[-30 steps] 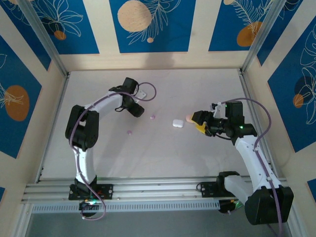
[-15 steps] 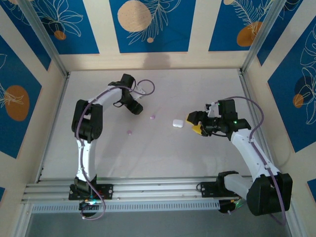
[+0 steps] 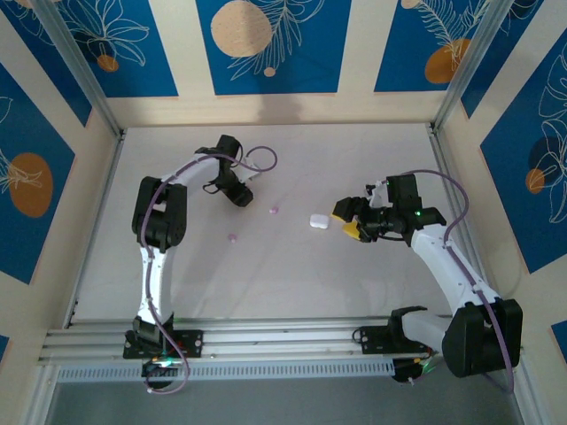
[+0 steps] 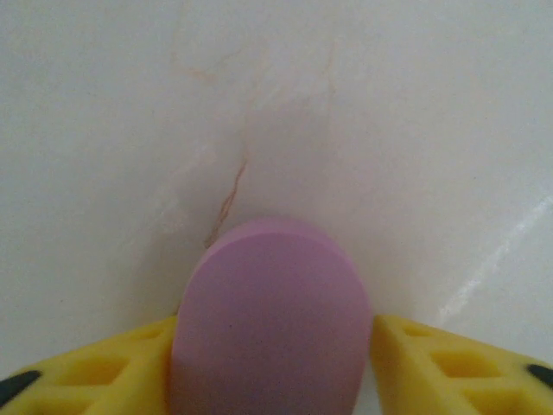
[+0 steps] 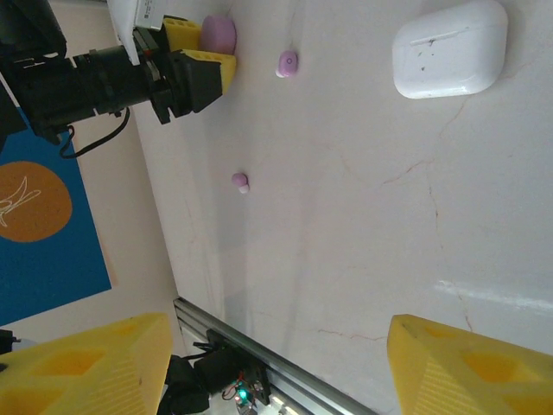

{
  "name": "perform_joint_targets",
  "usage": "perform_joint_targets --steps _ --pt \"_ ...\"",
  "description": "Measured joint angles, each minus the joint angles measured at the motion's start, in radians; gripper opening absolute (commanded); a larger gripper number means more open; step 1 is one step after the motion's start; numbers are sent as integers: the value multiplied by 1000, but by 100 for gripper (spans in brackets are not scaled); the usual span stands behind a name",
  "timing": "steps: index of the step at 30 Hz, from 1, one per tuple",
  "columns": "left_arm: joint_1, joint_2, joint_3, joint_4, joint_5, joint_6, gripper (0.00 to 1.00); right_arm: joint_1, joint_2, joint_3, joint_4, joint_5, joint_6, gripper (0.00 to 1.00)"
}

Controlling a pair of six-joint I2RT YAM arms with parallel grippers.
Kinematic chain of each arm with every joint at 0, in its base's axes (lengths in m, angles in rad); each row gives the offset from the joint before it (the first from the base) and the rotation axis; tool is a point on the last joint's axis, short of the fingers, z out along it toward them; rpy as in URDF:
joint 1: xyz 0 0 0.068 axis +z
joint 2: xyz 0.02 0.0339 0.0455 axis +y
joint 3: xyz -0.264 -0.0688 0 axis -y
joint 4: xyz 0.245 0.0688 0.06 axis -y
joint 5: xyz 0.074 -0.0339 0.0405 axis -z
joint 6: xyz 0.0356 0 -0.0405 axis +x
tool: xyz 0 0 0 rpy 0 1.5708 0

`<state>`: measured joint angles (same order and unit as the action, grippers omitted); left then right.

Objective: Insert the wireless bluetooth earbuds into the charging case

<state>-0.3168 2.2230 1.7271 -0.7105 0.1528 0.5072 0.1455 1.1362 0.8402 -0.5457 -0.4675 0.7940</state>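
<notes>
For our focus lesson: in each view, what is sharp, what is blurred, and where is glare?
Left wrist view: the lilac case, very close, and the yellow fingers beside it are soft; a pale glare streak crosses the table. Right wrist view: the white case is crisp, the near fingers blurred. Top view: even light, all reasonably sharp.

A matte white table top [image 3: 354,150] is enclosed on three sides by beige wall panels [image 3: 182,53], on which blue rectangles with white leaf outlines and orange discs [image 3: 310,53] are printed. Slanted aluminium posts [image 3: 84,75] are set at the two far corners. A ribbed aluminium rail [image 3: 283,341] is mounted along the near edge. Thin brownish hairline marks [image 4: 226,194] are seen on the evenly lit surface.
</notes>
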Motion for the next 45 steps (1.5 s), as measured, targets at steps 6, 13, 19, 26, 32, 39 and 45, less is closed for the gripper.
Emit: perform_joint_targets --steps 6,13,19,26,32,39,45 --pt "2 -11 -13 -4 29 18 35 5 -1 7 -15 16 2 67" --pt "-20 -198 -169 27 85 5 29 5 -14 7 -25 24 8 66" --pt "-122 -518 -346 149 153 -15 25 -2 -48 7 -31 13 6 59" --pt "-267 -827 -597 349 292 -10 22 2 -69 31 -14 -75 -4 52" --pt "-353 -920 -657 395 324 -19 22 105 -68 84 16 -132 -1 55" --pt "-402 -929 -657 396 323 -19 22 249 -39 179 16 -121 -17 57" --pt "-417 -929 -657 396 318 -19 22 324 68 255 -6 -92 -40 55"
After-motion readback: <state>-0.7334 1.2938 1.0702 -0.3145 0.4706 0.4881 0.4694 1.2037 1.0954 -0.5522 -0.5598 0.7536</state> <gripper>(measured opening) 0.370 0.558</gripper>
